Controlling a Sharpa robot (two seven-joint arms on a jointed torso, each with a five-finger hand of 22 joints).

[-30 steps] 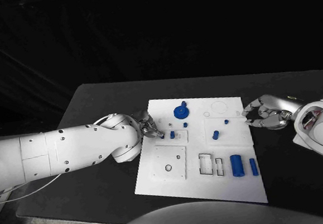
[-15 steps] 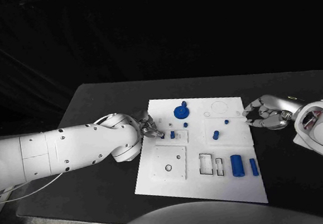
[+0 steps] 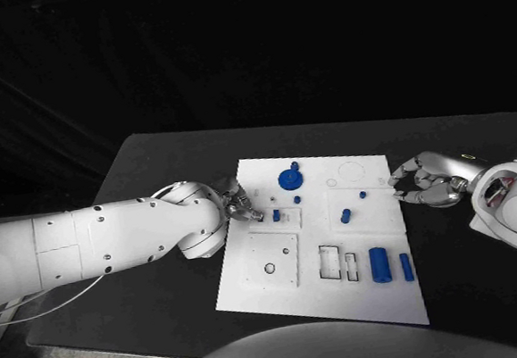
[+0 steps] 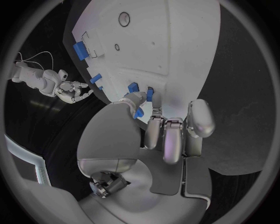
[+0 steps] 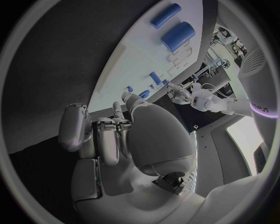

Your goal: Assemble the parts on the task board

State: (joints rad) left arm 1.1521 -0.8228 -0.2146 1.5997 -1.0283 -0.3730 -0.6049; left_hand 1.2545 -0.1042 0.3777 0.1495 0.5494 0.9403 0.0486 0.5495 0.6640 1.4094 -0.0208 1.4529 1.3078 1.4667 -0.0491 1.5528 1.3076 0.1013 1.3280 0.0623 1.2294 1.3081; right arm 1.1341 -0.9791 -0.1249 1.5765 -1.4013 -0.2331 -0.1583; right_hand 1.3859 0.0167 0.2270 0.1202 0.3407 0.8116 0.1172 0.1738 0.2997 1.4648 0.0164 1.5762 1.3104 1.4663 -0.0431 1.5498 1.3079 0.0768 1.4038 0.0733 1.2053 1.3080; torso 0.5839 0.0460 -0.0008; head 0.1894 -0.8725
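Only hands [image 3: 239, 204] [image 3: 420, 186] flanking task board [image 3: 272, 276] edges

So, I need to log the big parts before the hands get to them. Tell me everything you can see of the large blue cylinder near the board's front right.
The large blue cylinder is a smooth, solid-looking, plastic-like piece, the thicker of two lying side by side near the task board's front right corner. It lies on its side, its axis running front to back. A slimmer blue cylinder lies just to its right, apart from it, and a narrow rectangular slot sits to its left. Neither hand touches it.
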